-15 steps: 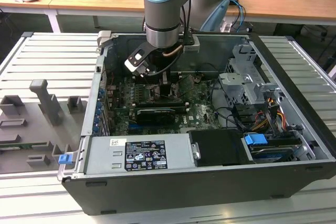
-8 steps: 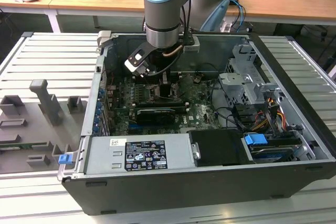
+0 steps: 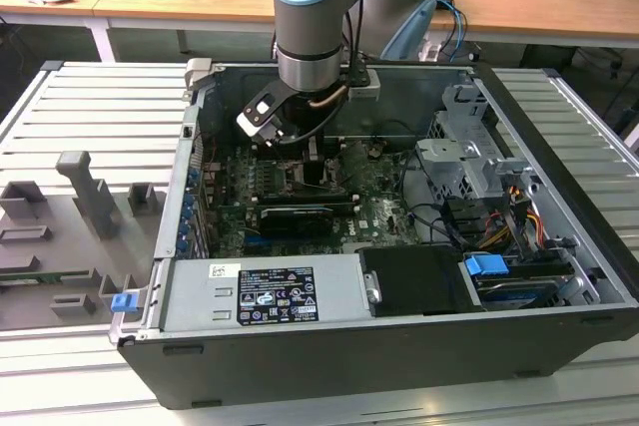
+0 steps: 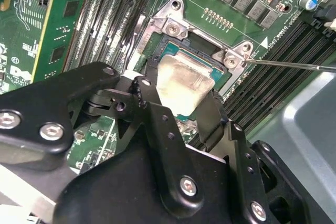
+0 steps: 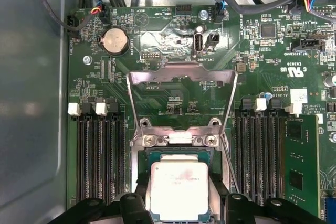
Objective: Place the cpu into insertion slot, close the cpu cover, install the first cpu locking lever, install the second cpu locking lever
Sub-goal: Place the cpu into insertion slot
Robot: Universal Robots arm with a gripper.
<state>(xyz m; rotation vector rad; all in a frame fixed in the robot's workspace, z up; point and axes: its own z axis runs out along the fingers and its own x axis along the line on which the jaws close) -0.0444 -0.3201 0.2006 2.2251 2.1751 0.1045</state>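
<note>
Silver cpu (image 5: 179, 190) flat, face up, in insertion slot between open fingers of end effector (image 5: 179, 186).

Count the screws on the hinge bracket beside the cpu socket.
2: first screw at one end of the bracket, second screw at the other end, beside the cpu. The gripper may hide more.

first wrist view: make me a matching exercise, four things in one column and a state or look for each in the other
Things:
1. cpu
2. cpu cover
3. coin battery
4. memory slots

States:
a. long and black, on both sides of the socket
b. swung open, off the socket
c. round and silver
d. in the socket, between the open gripper fingers

Pairs: 1-d, 2-b, 3-c, 4-a
</note>
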